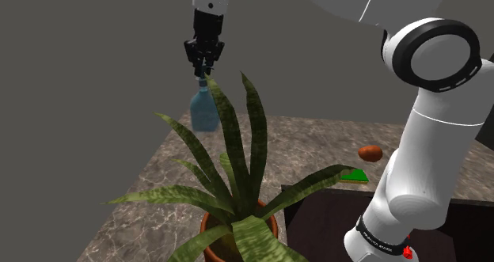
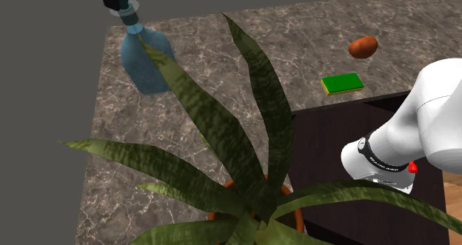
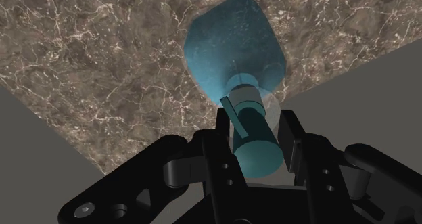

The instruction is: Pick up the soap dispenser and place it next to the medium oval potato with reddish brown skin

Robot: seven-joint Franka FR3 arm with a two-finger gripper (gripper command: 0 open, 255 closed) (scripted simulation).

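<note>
- Your black two-finger gripper is clamped on the pump neck of the translucent blue, wide-bodied soap dispenser; the wrist view shows a finger pressed against each side of the neck.
- The dispenser hangs upright under the hand over the corner of the brown veined marble countertop; it looks clear of the surface, though the gap is hard to judge.
- The oval reddish-brown potato lies well apart from it, at about 4 o'clock from the dispenser in the shoulder view; a flat green sponge with a yellow edge sits near the potato at its 7 o'clock.
- The tall striped-leaf plant in a terracotta pot stands between you and the path; a low carry could drag the bottle through its leaves and twist it in the grip.
- The hold is high on a narrow neck with the heavy body below; a quick swing could make it pendulum or slip.
- Setting down too close could nudge the potato and roll it; landing on the sponge would leave the bottle tilted.
</note>
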